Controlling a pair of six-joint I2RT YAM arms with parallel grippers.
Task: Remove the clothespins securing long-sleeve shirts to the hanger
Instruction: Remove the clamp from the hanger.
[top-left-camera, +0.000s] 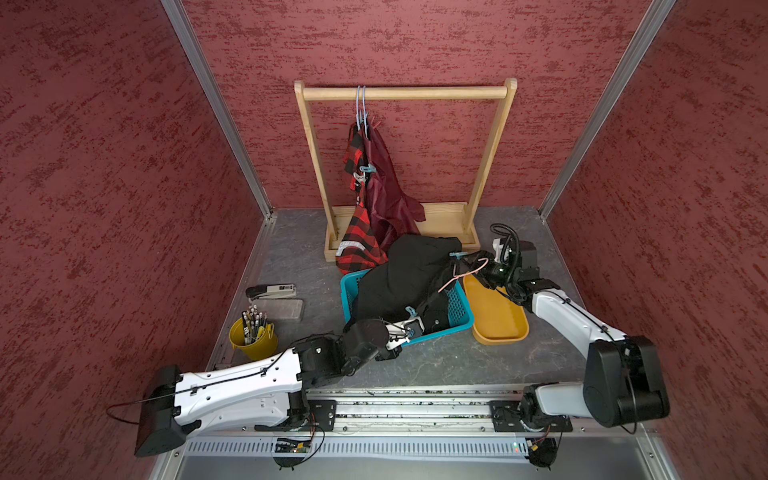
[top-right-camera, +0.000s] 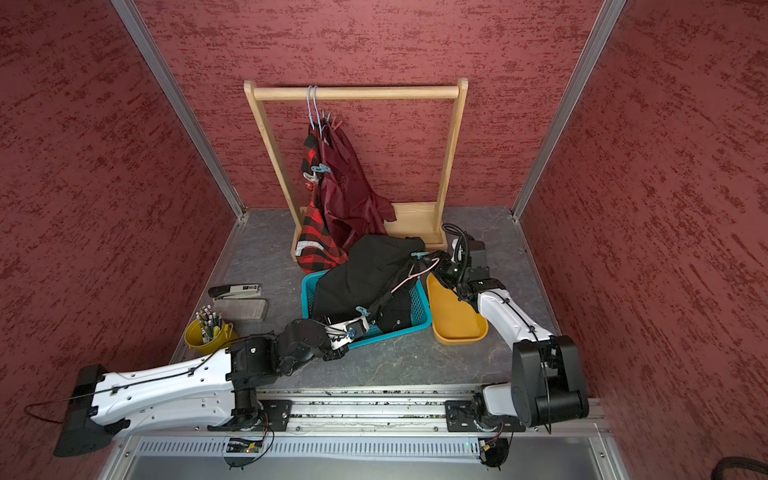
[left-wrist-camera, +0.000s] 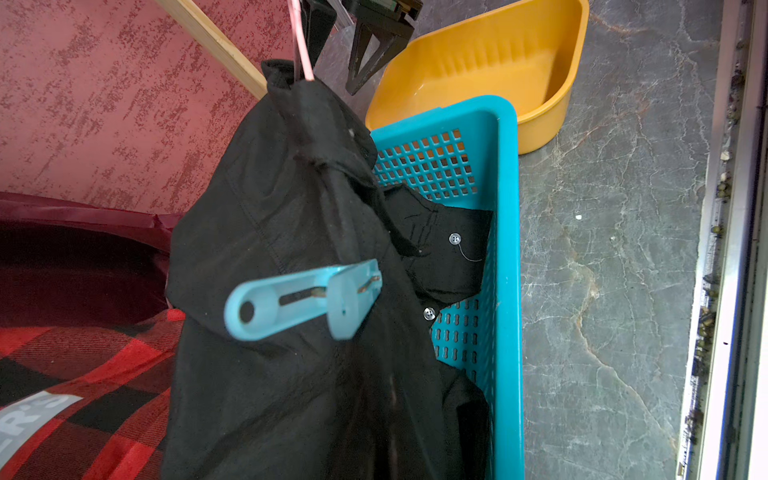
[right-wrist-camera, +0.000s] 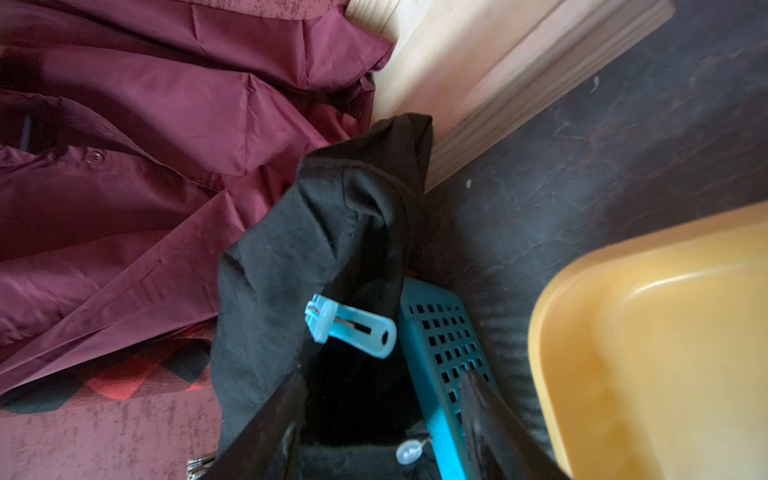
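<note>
A black long-sleeve shirt (top-left-camera: 399, 274) on a pink hanger (top-left-camera: 461, 276) lies draped over a teal basket (top-left-camera: 459, 309). Two teal clothespins pin it. One (left-wrist-camera: 303, 303) sits close to my left gripper (top-left-camera: 409, 330), which is shut on the black shirt, its fingers buried in the fabric. The other clothespin (right-wrist-camera: 351, 328) is just ahead of my right gripper (right-wrist-camera: 378, 415), whose jaws stand apart by the hanger's hook. The plaid shirt (top-left-camera: 357, 245) and the maroon shirt (top-left-camera: 386, 199) hang on the rack with clothespins (top-left-camera: 368, 169) on them.
The wooden rack (top-left-camera: 405, 93) stands at the back. A yellow tray (top-left-camera: 498, 320) sits right of the basket, under the right arm. At the left are a stapler (top-left-camera: 272, 290), a grey block (top-left-camera: 282, 309) and a yellow cup of pens (top-left-camera: 253, 336).
</note>
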